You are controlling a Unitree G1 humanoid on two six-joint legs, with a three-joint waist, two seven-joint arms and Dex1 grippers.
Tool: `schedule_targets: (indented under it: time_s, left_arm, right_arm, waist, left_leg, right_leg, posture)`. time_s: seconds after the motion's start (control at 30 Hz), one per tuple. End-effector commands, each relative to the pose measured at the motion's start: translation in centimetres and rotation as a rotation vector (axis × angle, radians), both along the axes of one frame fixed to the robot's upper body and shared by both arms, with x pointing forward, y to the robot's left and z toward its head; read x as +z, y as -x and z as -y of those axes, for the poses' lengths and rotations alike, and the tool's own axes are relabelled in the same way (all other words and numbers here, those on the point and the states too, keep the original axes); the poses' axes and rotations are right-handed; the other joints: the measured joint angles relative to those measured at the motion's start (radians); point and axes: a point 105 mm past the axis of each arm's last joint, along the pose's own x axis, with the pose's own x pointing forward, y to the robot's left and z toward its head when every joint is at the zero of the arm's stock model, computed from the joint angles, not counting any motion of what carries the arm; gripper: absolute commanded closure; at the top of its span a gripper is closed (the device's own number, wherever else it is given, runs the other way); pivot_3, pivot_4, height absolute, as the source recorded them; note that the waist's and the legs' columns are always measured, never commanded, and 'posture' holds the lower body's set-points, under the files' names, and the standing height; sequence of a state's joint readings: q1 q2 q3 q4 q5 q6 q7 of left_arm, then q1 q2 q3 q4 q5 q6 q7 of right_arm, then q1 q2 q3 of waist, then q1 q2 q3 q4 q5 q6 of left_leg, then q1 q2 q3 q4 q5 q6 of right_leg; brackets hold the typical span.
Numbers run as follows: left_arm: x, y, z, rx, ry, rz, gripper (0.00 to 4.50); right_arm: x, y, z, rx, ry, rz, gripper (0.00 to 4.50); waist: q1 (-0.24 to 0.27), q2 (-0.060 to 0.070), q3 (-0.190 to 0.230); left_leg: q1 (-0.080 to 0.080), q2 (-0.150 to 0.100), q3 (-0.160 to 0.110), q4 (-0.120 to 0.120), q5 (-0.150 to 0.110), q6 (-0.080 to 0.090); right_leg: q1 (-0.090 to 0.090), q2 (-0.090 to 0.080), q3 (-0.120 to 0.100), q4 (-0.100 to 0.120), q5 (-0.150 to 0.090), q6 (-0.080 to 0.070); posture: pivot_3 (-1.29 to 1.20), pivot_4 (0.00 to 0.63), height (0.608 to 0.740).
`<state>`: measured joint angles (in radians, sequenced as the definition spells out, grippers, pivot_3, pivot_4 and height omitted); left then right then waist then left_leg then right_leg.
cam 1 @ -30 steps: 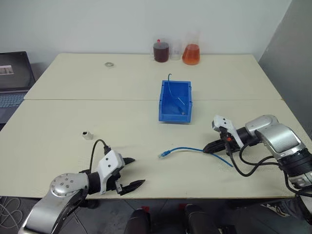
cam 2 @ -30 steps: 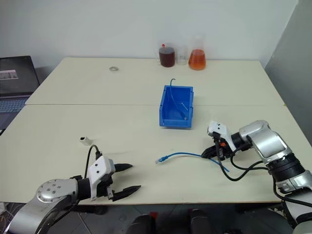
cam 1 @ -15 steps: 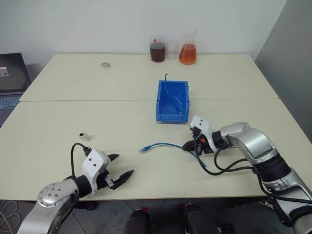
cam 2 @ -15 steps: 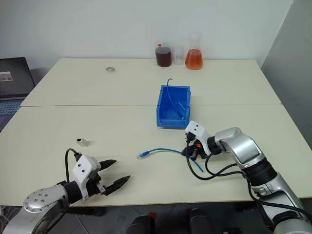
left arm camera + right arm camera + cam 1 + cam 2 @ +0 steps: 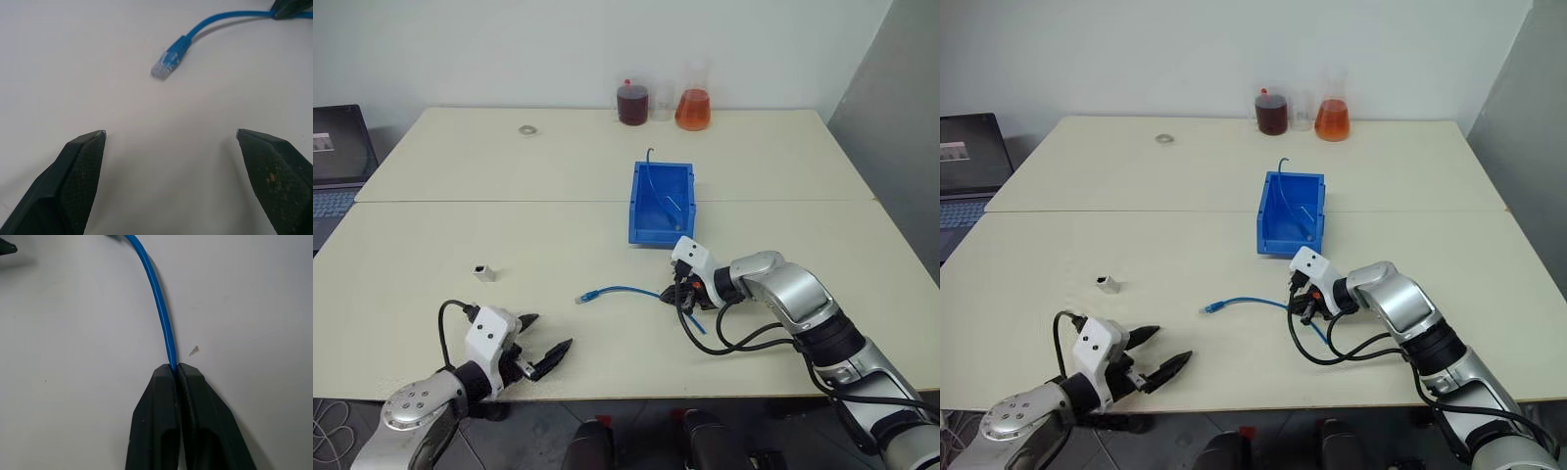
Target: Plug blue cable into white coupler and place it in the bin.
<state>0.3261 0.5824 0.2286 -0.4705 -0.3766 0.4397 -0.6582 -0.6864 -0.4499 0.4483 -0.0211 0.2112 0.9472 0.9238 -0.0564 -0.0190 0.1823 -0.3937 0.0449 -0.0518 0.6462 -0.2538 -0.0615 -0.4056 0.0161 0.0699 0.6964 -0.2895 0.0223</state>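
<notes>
Right wrist view shows the right gripper point(image 5: 175, 369) with its jaws pressed together on the blue cable point(image 5: 159, 303), which lies on the counter point(image 5: 431, 235) in front of the bin point(image 5: 661, 203). The clear plug point(image 5: 164, 68) of the cable lies free, pointing toward the left gripper point(image 5: 546, 343), whose jaws stand wide apart and hold nothing. The white coupler point(image 5: 485, 273) sits alone on the counter, well apart from the cable.
</notes>
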Motion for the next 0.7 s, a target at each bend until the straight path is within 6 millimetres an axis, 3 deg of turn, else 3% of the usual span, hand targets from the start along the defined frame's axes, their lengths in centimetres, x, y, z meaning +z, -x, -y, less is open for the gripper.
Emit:
schedule_targets:
  time_s: [0.03,0.27,0.5,0.6,0.7]
  left_arm:
    - [0.8,-0.2,0.6,-0.011,0.002,0.040,0.00]
    - [0.7,-0.1,0.6,-0.012,-0.001,0.032,0.00]
    - [1.8,-1.0,-0.1,-0.077,-0.030,0.035,0.00]
    - [2.1,-1.6,0.3,-0.173,-0.057,0.021,0.00]
    - [1.9,-2.9,0.9,-0.289,-0.106,0.012,0.00]
  right_arm:
    - [0.2,0.3,-0.4,0.025,0.001,0.008,3.33]
    - [1.0,0.4,-0.1,0.030,-0.025,0.002,1.85]
    - [5.5,1.5,2.1,0.073,-0.120,0.066,0.12]
    - [8.0,3.2,2.6,0.200,-0.222,0.140,0.02]
    - [9.2,5.2,3.8,0.271,-0.260,0.153,0.02]
  waist:
    - [0.000,0.000,0.000]
    - [-0.001,0.000,0.000]
    - [0.005,-0.001,0.000]
    - [0.006,-0.001,0.000]
    - [0.008,-0.001,0.001]
  left_leg:
    - [0.000,0.000,0.000,0.000,0.000,0.000]
    - [0.000,0.000,0.000,0.000,0.000,0.000]
    - [-0.001,-0.001,-0.001,0.000,0.000,0.000]
    - [-0.001,0.000,-0.001,0.000,0.000,0.000]
    - [-0.001,0.000,-0.001,-0.001,0.000,0.000]
  right_leg:
    - [0.000,0.000,0.000,0.000,0.000,0.000]
    - [0.000,0.000,0.000,0.000,0.000,0.000]
    - [0.000,0.000,-0.001,0.000,0.000,0.000]
    - [0.000,0.000,-0.002,0.000,0.000,0.000]
    - [0.000,0.000,-0.001,-0.001,0.000,0.000]
  posture:
    - [0.00,0.150,0.740]
    - [0.00,0.150,0.740]
    - [0.00,0.150,0.740]
    - [0.00,0.150,0.740]
    - [0.00,0.150,0.740]
